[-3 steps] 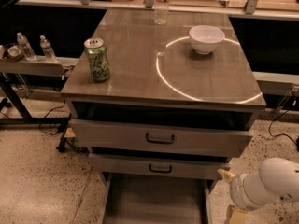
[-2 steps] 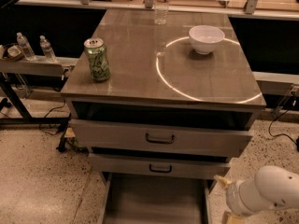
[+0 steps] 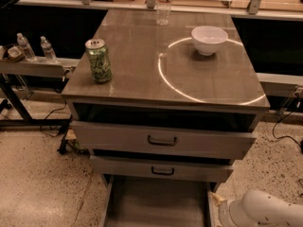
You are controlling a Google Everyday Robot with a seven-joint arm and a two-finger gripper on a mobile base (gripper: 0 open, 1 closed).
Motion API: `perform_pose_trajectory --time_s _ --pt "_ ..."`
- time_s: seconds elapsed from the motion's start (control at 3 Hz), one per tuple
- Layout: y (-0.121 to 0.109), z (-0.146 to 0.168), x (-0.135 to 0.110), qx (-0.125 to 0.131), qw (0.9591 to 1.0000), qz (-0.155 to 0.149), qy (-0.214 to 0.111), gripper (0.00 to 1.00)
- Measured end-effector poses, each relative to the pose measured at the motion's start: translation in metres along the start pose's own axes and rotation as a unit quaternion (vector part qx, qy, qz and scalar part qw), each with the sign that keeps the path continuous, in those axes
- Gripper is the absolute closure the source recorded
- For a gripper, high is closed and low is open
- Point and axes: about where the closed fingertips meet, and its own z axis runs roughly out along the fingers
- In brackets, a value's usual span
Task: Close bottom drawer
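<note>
The bottom drawer (image 3: 156, 205) is pulled far out of the grey cabinet. Only its long flat tray shows at the bottom centre; its front panel and handle are below the picture's edge. Above it, the middle drawer (image 3: 161, 169) and the top drawer (image 3: 161, 140) each stand slightly open. My white arm (image 3: 265, 213) is at the bottom right, just right of the open tray's right side. The gripper at its end is partly cut off by the lower edge, but its tan fingers still show.
On the cabinet top (image 3: 142, 65) stand a green can (image 3: 98, 60) at the left, a white bowl (image 3: 209, 39) at the back right and a clear bottle (image 3: 163, 6) at the back. A side bench (image 3: 33, 66) with small bottles is left. Cables lie on the floor.
My white arm has sunk lower in the picture and shifted slightly left, closer to the open tray's right side. The drawers and the things on top have not moved.
</note>
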Motion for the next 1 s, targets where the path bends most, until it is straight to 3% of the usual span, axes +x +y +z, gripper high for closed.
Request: perform_pose_trajectory --time_s 0.33,1.0 --pt "0.011 0.043 0.027 -0.005 1.0000 0.001 -0.009 0.00" --pt "0.028 0.099 0.058 0.008 0.9997 0.020 -0.011 0.00"
